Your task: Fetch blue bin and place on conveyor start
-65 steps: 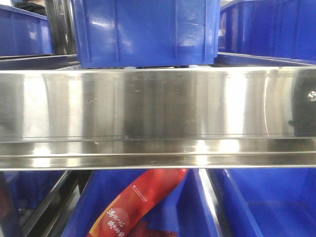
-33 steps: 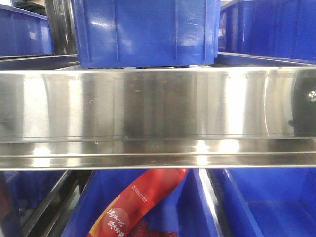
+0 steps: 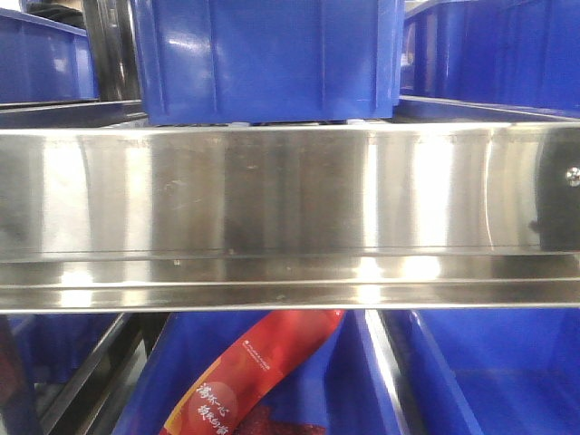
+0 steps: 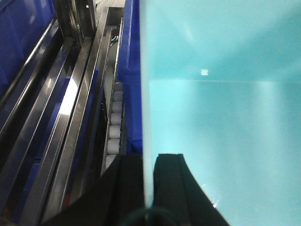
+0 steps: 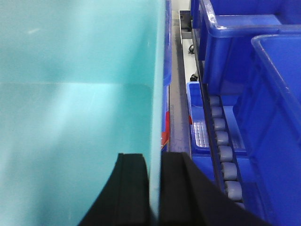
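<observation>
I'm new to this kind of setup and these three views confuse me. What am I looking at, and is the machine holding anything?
This is a two-armed robot on a mobile base. The front camera faces a shiny steel shelf rail, with a dark blue tub above it and a red packet below. The other two cameras sit on the wrists. Each shows black fingers pinching a wall of the pale aqua blue bin: the left gripper on one side, the right gripper on the other, one finger inside, one outside. Shelf rollers run alongside. No conveyor belt is in view.
</observation>
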### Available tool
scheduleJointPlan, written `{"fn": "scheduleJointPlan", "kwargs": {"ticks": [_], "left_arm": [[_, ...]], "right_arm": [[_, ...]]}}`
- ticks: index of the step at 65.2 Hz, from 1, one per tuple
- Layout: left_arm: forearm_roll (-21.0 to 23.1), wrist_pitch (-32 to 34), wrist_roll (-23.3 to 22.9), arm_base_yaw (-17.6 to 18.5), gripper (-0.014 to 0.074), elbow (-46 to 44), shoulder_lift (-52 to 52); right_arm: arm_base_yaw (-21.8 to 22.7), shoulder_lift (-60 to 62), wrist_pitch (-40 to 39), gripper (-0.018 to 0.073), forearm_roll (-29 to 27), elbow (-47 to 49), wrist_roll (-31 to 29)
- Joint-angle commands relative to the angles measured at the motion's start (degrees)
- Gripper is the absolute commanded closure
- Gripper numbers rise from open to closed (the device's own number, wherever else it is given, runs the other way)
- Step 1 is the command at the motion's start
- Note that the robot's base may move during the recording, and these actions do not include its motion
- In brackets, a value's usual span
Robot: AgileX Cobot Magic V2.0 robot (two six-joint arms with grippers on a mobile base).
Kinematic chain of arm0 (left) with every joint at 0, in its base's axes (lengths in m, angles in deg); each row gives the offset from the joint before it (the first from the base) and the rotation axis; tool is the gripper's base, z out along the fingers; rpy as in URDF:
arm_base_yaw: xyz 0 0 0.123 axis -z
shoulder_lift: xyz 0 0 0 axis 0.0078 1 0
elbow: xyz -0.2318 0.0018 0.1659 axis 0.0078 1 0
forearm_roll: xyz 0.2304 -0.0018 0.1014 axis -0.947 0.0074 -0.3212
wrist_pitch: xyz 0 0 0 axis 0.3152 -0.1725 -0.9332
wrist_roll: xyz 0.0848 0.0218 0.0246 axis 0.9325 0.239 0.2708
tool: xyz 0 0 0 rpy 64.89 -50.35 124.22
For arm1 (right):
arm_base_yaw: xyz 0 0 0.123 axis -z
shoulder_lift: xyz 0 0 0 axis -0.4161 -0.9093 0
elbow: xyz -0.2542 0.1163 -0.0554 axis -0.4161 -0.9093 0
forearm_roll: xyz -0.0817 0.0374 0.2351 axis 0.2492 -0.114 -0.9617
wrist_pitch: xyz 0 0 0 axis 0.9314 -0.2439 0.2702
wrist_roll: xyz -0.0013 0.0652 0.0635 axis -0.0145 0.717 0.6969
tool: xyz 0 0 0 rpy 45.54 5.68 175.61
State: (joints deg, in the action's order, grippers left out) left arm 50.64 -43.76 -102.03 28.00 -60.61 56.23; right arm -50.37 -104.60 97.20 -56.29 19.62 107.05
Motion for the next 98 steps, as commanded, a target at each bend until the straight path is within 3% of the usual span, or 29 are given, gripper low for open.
{"fn": "scheduleJointPlan", "kwargs": {"ticks": [1, 29, 77, 91, 98], "left_arm": [[-0.1, 2.6, 0.1, 0.3, 0.0707, -0.2, -0.8], [-0.6, 2.6, 0.1, 0.3, 0.0707, -0.2, -0.8], [-0.6, 2.6, 0.1, 0.3, 0.0707, -0.2, -0.8], [-0.6, 2.6, 0.1, 0.3, 0.0707, -0.2, -0.8], [-0.6, 2.6, 0.1, 0.3, 0.0707, -0.2, -0.8]], "right_arm": [[-0.3, 1.0, -3.4, 0.0721, 0.6, 0.2, -0.3], [-0.3, 1.0, -4.2, 0.0721, 0.6, 0.2, -0.3], [-0.3, 1.0, -20.4, 0.0721, 0.6, 0.2, -0.3], [-0.3, 1.0, -9.9, 0.0721, 0.6, 0.2, -0.3], [-0.3, 1.0, -8.4, 0.0721, 0.7, 0.2, -0.3]]}}
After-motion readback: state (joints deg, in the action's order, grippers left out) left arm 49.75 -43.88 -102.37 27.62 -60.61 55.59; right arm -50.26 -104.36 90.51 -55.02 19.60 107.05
